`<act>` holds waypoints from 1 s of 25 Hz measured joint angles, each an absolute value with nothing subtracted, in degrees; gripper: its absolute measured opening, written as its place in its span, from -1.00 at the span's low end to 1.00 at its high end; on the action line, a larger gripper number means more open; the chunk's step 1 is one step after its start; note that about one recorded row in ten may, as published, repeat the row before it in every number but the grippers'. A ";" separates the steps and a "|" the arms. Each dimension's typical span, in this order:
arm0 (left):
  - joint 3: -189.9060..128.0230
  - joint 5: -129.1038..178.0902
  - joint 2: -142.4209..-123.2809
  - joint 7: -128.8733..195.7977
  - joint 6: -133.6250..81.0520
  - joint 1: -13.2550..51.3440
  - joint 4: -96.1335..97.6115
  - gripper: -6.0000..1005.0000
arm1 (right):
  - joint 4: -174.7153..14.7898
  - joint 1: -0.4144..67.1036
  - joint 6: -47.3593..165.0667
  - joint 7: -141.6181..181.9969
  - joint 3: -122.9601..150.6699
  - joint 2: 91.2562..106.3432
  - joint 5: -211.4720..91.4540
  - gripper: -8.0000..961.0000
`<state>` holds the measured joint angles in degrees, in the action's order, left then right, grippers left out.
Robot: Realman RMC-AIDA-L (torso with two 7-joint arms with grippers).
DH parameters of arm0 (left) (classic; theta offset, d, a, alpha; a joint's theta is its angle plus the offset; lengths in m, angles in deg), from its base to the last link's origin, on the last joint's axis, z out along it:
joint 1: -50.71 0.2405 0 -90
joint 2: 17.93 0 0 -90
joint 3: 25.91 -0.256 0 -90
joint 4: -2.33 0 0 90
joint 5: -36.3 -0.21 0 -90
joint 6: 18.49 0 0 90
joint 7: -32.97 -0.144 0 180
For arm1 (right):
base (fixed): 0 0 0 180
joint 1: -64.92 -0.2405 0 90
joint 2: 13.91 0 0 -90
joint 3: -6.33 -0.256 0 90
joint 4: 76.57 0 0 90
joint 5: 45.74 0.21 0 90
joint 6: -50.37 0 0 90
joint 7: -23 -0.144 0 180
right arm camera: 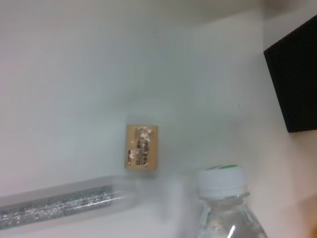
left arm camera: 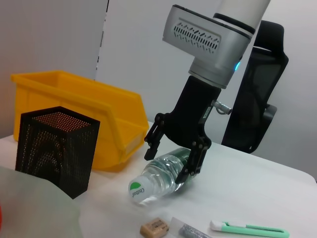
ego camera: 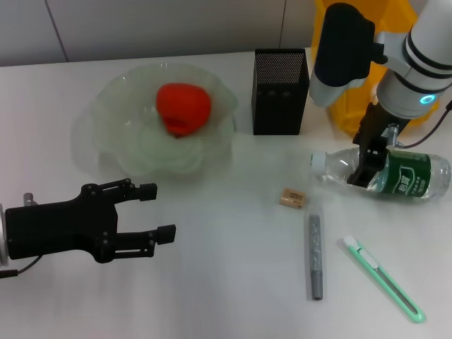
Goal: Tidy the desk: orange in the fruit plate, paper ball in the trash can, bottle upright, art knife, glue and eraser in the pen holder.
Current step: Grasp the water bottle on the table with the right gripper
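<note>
A clear bottle [ego camera: 402,175] with a green label lies on its side at the right. My right gripper [ego camera: 367,166] is down over its body, open, with a finger on each side; the left wrist view [left arm camera: 167,166] shows this too. The orange [ego camera: 183,106] sits in the glass fruit plate [ego camera: 113,113]. The black mesh pen holder [ego camera: 280,92] stands behind. The eraser [ego camera: 293,198], grey glue stick [ego camera: 315,256] and green art knife [ego camera: 385,279] lie on the table. My left gripper [ego camera: 145,215] is open and empty at the front left. Paper ball and trash can are out of view.
A yellow bin [ego camera: 353,106] stands behind the right arm, next to the pen holder. The right wrist view shows the bottle cap [right arm camera: 223,181], eraser [right arm camera: 142,147], glue stick [right arm camera: 59,208] and a corner of the pen holder [right arm camera: 294,79].
</note>
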<state>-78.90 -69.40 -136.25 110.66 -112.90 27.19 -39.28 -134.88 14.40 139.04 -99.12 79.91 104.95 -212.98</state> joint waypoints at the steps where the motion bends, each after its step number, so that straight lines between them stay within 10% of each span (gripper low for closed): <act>1: -78.90 -69.38 -136.26 110.67 -112.89 27.21 -39.26 0.68 | -133.45 14.09 138.05 -99.16 79.99 104.94 -212.99 0.63; 25: -79.01 -69.37 -136.32 110.40 -112.02 26.99 -38.54 0.68 | -125.38 11.57 134.83 -103.29 81.83 104.14 -213.01 0.63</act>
